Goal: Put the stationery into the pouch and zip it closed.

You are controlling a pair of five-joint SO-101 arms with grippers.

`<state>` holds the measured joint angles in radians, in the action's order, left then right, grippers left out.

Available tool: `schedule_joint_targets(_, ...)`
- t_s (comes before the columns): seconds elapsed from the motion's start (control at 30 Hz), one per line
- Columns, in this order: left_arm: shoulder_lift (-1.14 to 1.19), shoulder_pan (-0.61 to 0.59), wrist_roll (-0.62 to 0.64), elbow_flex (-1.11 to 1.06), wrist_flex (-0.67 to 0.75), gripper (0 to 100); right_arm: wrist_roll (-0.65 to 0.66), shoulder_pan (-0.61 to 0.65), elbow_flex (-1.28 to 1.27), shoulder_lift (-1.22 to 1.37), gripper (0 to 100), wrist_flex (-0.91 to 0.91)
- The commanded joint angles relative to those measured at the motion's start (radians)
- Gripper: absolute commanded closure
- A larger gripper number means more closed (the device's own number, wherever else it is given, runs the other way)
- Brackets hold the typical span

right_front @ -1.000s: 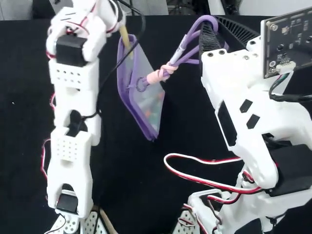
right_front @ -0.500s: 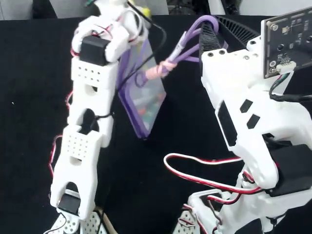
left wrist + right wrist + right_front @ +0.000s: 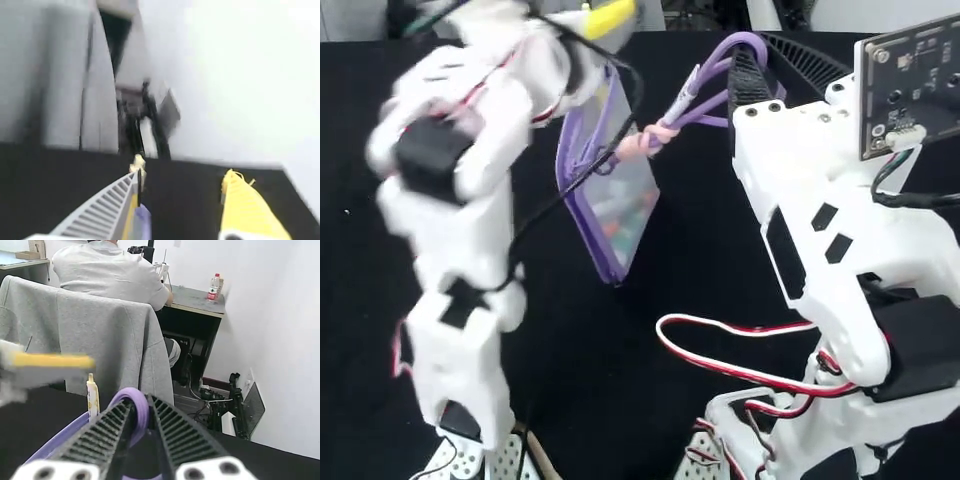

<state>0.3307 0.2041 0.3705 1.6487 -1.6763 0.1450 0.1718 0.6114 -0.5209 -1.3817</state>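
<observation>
Hanging by a purple strap [image 3: 692,102] from the right tool [image 3: 745,62], over the black counter [image 3: 720,250]: the pouch [image 3: 620,205]. Tilted, not flat. Long axis running from the far side of the counter toward the near side, mouth at the far, upper end, one corner lowest at the near end. Cannot tell whether that corner touches the counter. Coloured bits seen through the clear side. Pink wrap [image 3: 645,140] round the strap, close to the pouch.

Right tool clenched on the strap's loop, black ribbed fingers pressed together with the purple band pinched between them.

Standing out of the pouch's mouth, upright, tip up: a pale yellow pen [image 3: 91,390], near the left tool.

Left tool [image 3: 182,176] at the pouch's far end, released: grey finger and yellow finger spread wide, nothing between them. Pen close along the grey finger; cannot tell whether touching.

Against half a second ago: left arm swung, upper links now farther left in the high view and smeared with motion, yellow finger now poking out past the pouch's far end. Pouch and strap much where they were then. Against a second ago: near corner shifted slightly leftward in the high view. Right arm unmoved throughout.
</observation>
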Motion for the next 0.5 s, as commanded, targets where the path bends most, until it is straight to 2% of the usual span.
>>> schedule_joint_targets(0.0,-0.206,-0.271,0.006,0.015,0.005,73,0.014,-0.049,0.013,-0.031,98.8,-0.021)
schedule_joint_targets(0.13,-0.282,-0.645,0.008,0.008,0.040,73,0.014,-0.080,0.008,-0.099,98.8,-0.026)
schedule_joint_targets(0.23,-0.267,-0.823,0.091,0.008,0.055,74,0.014,-0.074,0.008,-0.157,98.8,-0.038)
schedule_joint_targets(0.37,-0.189,-0.854,0.238,0.013,0.075,74,0.014,-0.074,0.007,-0.219,98.8,-0.054)
schedule_joint_targets(0.47,-0.103,-0.769,0.252,0.008,0.118,73,0.014,-0.031,-0.012,-0.222,98.8,-0.071)
